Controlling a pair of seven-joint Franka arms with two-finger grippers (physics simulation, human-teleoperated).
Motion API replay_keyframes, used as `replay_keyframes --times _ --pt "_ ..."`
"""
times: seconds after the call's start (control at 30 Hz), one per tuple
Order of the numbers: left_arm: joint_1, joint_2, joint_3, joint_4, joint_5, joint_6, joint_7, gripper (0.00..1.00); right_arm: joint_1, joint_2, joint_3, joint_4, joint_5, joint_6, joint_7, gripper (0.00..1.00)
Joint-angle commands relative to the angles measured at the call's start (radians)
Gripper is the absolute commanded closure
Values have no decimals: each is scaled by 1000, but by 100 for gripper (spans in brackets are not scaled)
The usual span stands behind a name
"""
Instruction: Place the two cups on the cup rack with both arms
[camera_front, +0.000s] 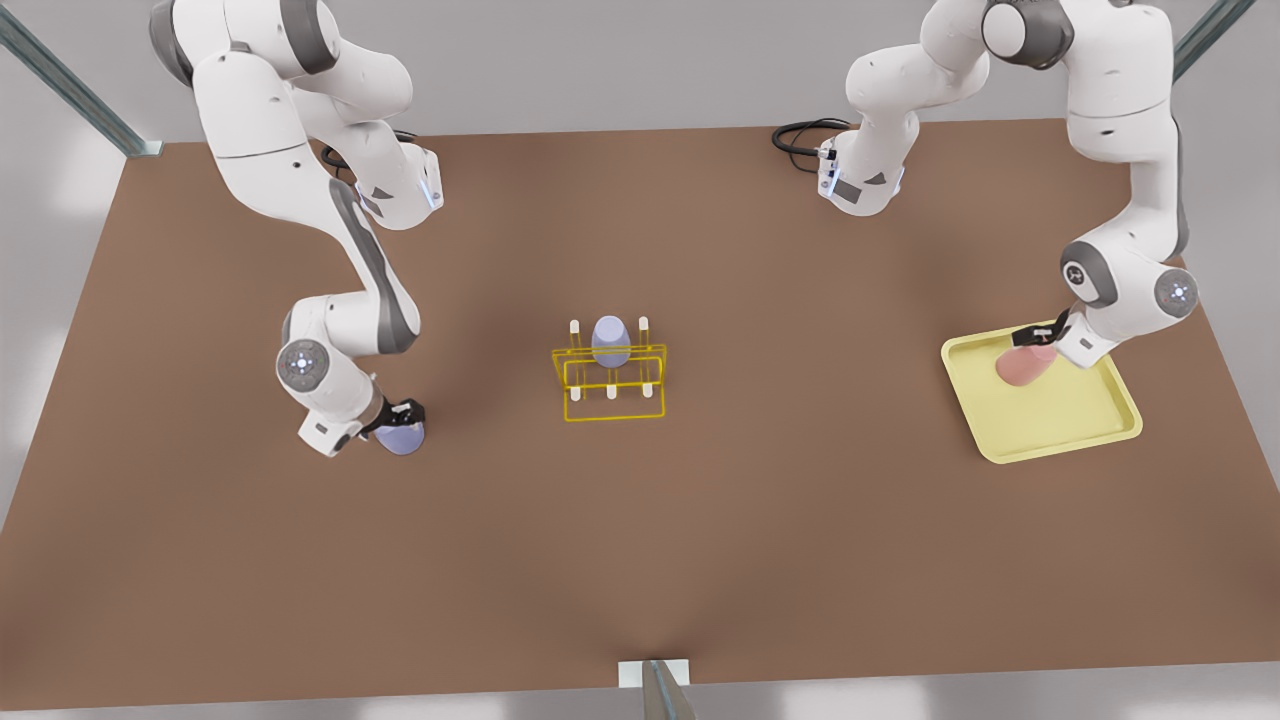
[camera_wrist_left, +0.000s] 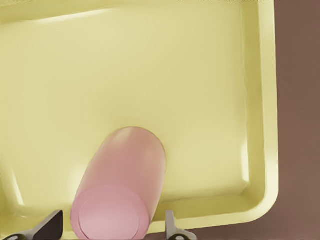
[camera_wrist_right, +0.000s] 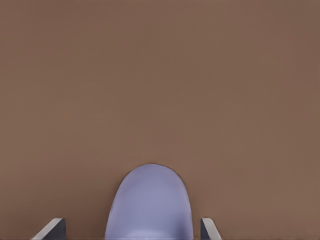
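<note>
Fingers of my left gripper (camera_front: 1037, 338) stand apart either side of the pink cup (camera_wrist_left: 120, 190) over the yellow tray (camera_front: 1060, 425), not touching. Right gripper (camera_front: 400, 418) likewise straddles a lavender cup (camera_wrist_right: 149, 204) above the table (camera_front: 760, 520). Cup rack (camera_front: 612, 380) mid-table carries another lavender cup (camera_front: 610, 340).

My left gripper (camera_front: 1040, 338) hangs low at the front view's right, fingers (camera_wrist_left: 172, 227) spread apart. My right gripper (camera_front: 400, 420) sits low at the front view's left, fingers (camera_wrist_right: 207, 229) likewise parted.
</note>
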Motion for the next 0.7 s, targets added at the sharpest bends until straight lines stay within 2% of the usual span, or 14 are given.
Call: replay_keyframes --times 0.0,0.43,0.57,0.67 --pt "0 17 1 -1 -8 111 214 0 0 0 0 -16 1 53 -7 0" --pt "-6 71 1 -2 -99 139 213 0 -4 43 -2 -54 -8 62 -3 0" --pt "-8 71 1 -1 -99 137 214 9 -3 56 -2 -53 -8 69 3 0" --pt "-8 68 -1 7 -97 133 216 9 -4 56 -2 -53 -8 72 5 0"
